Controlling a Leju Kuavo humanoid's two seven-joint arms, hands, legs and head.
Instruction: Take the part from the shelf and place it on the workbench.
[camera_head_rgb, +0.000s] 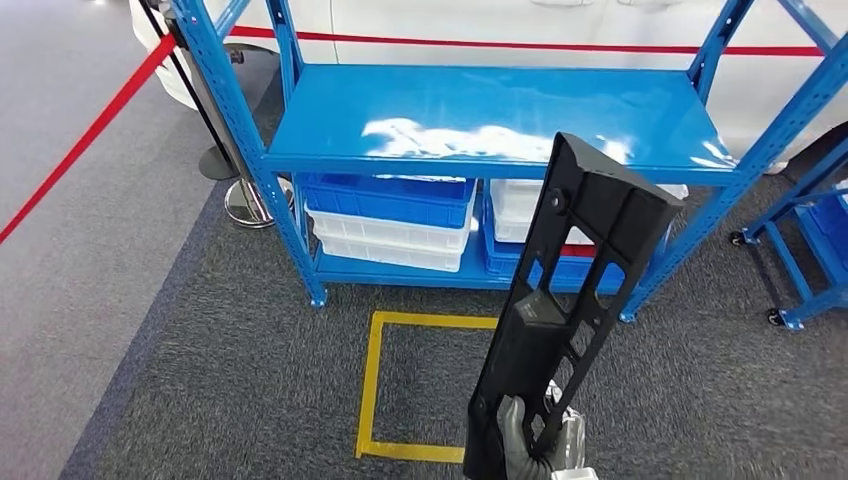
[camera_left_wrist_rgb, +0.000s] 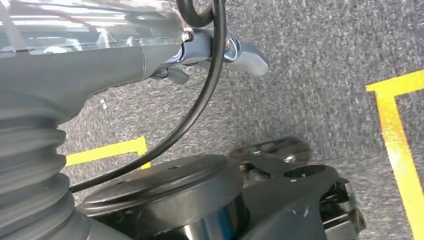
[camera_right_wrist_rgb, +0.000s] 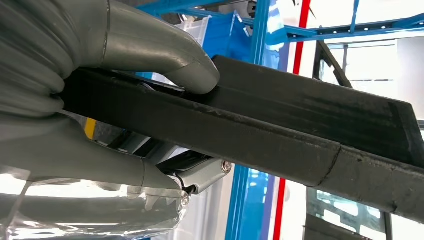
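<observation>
Partly cut off — right hand (camera_head_rgb: 540, 440) around black part (camera_head_rgb: 570, 300)

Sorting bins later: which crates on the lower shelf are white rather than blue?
The two white crates under the left blue crate, and the upper right white crates; the others are blue.

**No readable text**

No words, numbers, brand names or labels can be read in any of the views. No lettering can be made out on the black part (camera_head_rgb: 560, 330), the blue shelf (camera_head_rgb: 480, 110) or the bins (camera_head_rgb: 390, 215) under it. The yellow floor marking (camera_head_rgb: 372, 380) is a plain taped outline, and the red stripe (camera_head_rgb: 520, 44) across the white car behind is unlettered.
</observation>
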